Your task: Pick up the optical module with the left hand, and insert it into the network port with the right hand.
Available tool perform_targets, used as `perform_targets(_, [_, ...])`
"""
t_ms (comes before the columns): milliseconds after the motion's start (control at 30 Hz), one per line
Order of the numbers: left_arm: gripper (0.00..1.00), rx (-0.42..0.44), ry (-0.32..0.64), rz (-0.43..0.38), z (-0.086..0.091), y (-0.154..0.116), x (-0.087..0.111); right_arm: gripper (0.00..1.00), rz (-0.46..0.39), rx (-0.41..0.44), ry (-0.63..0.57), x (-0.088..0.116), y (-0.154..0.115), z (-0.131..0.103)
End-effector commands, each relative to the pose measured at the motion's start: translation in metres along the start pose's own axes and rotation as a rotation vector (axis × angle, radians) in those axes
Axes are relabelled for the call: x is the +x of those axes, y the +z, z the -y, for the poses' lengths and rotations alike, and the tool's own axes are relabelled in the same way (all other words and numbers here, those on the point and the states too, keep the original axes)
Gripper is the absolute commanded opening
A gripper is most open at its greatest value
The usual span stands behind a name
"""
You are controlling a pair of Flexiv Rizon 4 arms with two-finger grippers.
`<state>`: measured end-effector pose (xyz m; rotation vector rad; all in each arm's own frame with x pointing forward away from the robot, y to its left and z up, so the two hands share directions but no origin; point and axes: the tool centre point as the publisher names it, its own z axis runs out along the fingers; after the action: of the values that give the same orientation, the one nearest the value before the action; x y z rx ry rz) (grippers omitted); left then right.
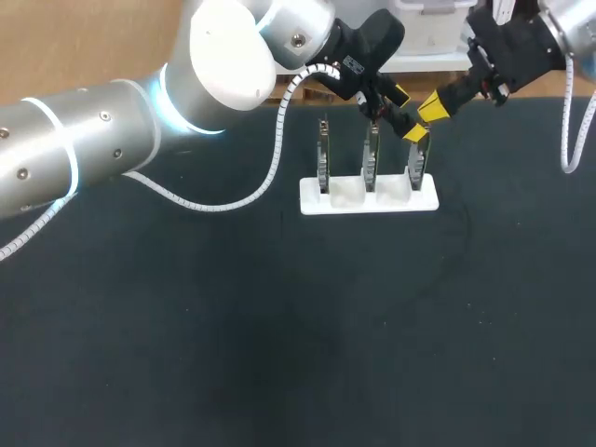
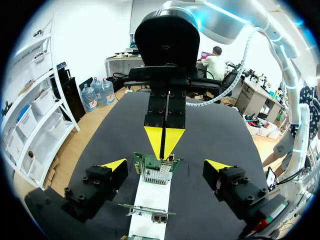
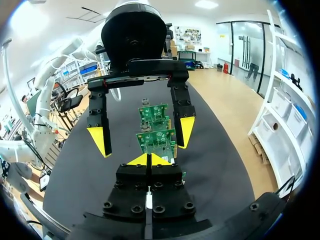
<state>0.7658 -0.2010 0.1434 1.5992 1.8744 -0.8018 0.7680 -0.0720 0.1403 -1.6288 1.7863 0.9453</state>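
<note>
Standing on the dark tabletop [image 1: 279, 326], a white holder [image 1: 312, 199] carries three green circuit boards upright in a row: the left board [image 1: 323, 158], the middle board [image 1: 371, 156] and the right board [image 1: 416, 166].

The left arm comes in from the left and reaches over the row. The left gripper [image 1: 408, 114] has its fingers spread wide. In the left wrist view the two yellow tips sit one on each side of the right board, clear of it and holding nothing. The same view looks along the holder, with the boards lined up one behind another.

The right arm comes in from the far right corner. The right gripper [image 1: 430, 111] points down toward the top of the right board, and its yellow tips are pressed together into one wedge. Seen from the left wrist, that wedge sits at the board's upper edge. Just below it is the network port [image 2: 156, 176], a silvery metal cage on the board's face. Whether the tips touch the board cannot be told.

From the right wrist, the closed tips lie just before the nearest board, between the other gripper's open fingers.

The optical module is not pinched between the right fingers.
</note>
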Motion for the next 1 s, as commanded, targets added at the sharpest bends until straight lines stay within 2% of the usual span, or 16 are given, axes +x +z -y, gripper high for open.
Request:
perform_targets(33, [1.00,0.002,0.001,0.000,-0.001,0.000,0.000,0.00,0.007,0.001,0.005,0.007,0.006,0.001])
perform_targets(500, [1.00,0.002,0.001,0.000,-0.001,0.000,0.000,0.00,0.081,0.028,-0.025,-0.018,-0.017,-0.003])
perform_targets(967, [1.00,0.002,0.001,0.000,-0.001,0.000,0.000,0.00,0.099,0.083,-0.016,-0.010,-0.039,-0.007])
perform_targets(1000, [1.00,-0.003,0.026,0.017,-0.001,0.000,0.000,0.00,0.101,0.089,-0.016,-0.010,-0.040,-0.007])
